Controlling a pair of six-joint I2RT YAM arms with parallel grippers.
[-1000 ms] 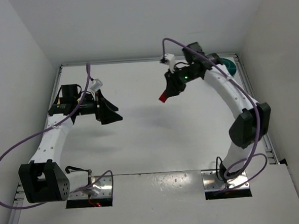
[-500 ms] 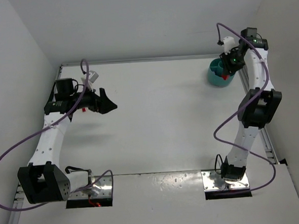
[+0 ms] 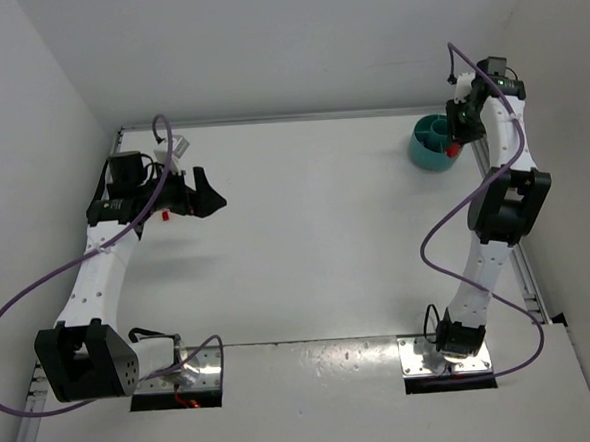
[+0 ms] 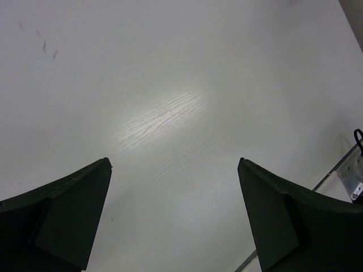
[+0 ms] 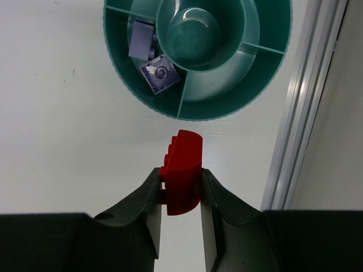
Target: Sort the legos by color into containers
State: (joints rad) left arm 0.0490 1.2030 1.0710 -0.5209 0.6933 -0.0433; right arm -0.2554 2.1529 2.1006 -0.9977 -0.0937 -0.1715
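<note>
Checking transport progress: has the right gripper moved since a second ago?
Yes. The right gripper carried the small red plastic brick rightward, up to the round teal plastic tub.

The table (image 3: pixel 317 250) is a flat white surface with a faint wood grain that catches a soft glare in the left wrist view. A few small dark marks (image 4: pixel 42 42) sit on it there. A metal rail (image 5: pixel 300 113) runs along its right edge. In the far right corner, near that rail, stands the round teal tub (image 3: pixel 427 160) (inner dividers around a central cup). Over on the left, a tiny red piece (image 3: pixel 163 217) shows, too small to tell whether it rests on the surface.
</note>
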